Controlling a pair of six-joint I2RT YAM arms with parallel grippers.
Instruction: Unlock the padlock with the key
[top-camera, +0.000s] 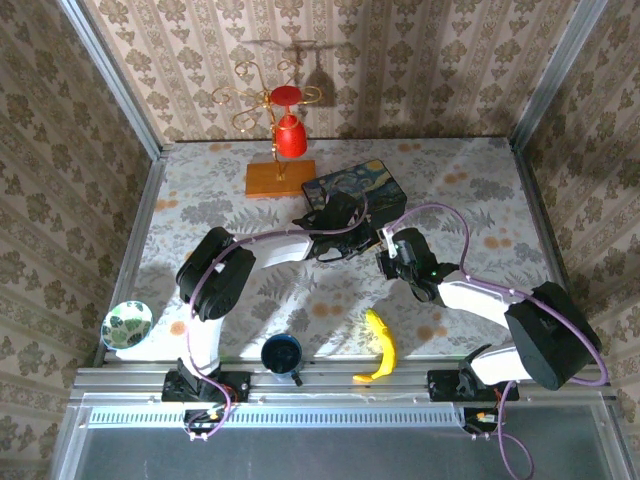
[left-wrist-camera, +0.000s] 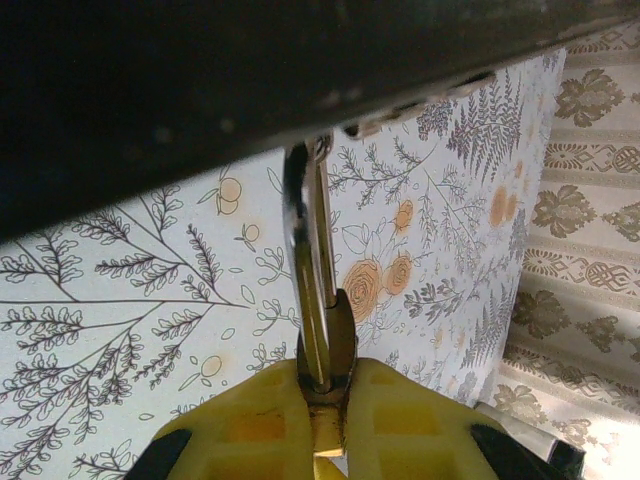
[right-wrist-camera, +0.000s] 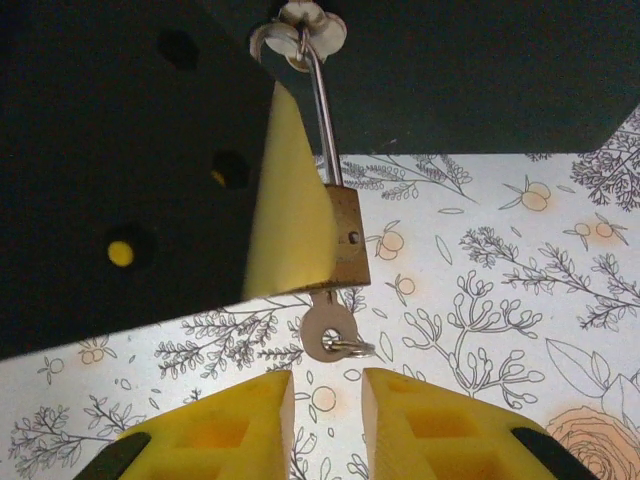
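Note:
The small brass padlock (right-wrist-camera: 347, 236) hangs by its silvery shackle (right-wrist-camera: 322, 110) from the hasp of the blue painted-print box (top-camera: 357, 190). My left gripper (left-wrist-camera: 328, 375) is shut on the padlock's body (left-wrist-camera: 328, 345), seen edge-on, and one of its yellow fingers (right-wrist-camera: 290, 210) shows beside the lock. The key (right-wrist-camera: 326, 330) sits in the keyhole under the padlock, with a little ring through its head. My right gripper (right-wrist-camera: 328, 385) is just below the key head, jaws apart, touching nothing. From above, both grippers meet in front of the box, left gripper (top-camera: 340, 218) and right gripper (top-camera: 388, 250).
A red goblet hung upside down on a gold stand with a wooden base (top-camera: 280, 178) stands behind the box on the left. A banana (top-camera: 381, 346) and a dark blue cup (top-camera: 282, 352) lie near the front edge. A patterned bowl (top-camera: 127, 324) sits at the front left.

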